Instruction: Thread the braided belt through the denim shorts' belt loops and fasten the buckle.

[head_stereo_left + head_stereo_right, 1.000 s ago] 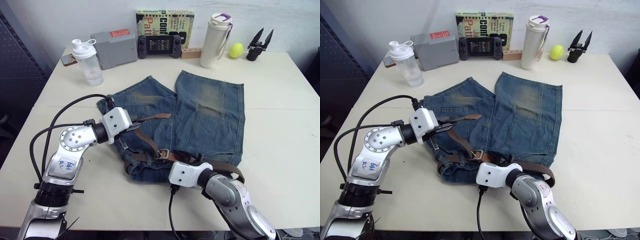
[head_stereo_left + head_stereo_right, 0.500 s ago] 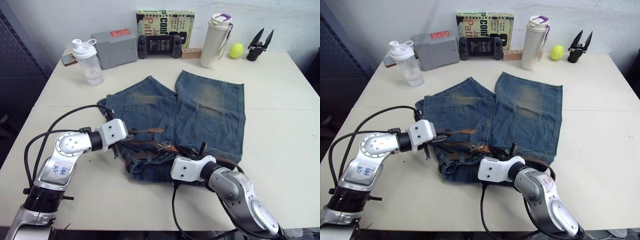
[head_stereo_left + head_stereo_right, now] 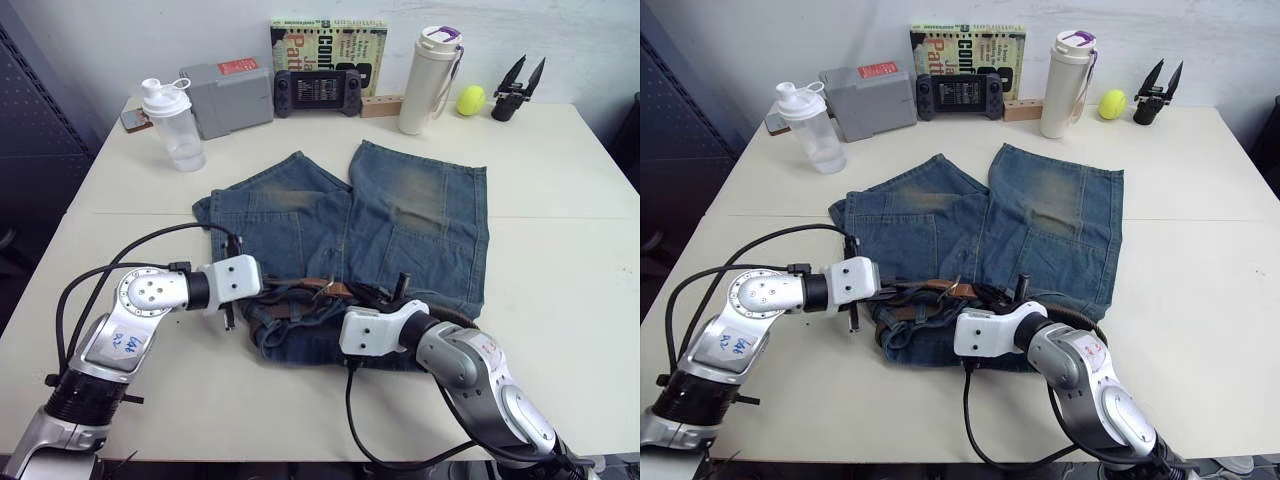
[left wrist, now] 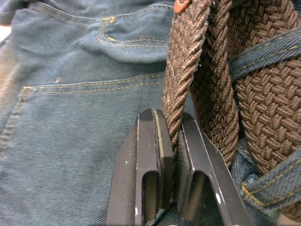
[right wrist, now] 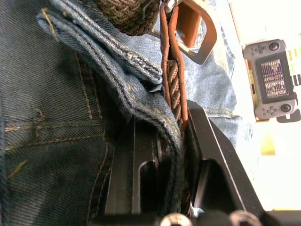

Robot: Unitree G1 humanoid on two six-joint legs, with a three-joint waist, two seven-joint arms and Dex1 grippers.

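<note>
Both fingers [image 4: 162, 155] apparently pinching braided belt [image 4: 188, 75] at denim shorts [image 3: 420, 220] waistband.

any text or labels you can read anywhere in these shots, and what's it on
Book standing at the back of the table: large letters "conf" and "Patt" show on its cover, cut off; the smaller print is too small to read.
Grey box: red label on its top, text too small to read.
Handheld game console: lit screen with rows of marks, not legible.
Left arm: white sticker with blue handwriting, unreadable.
</note>
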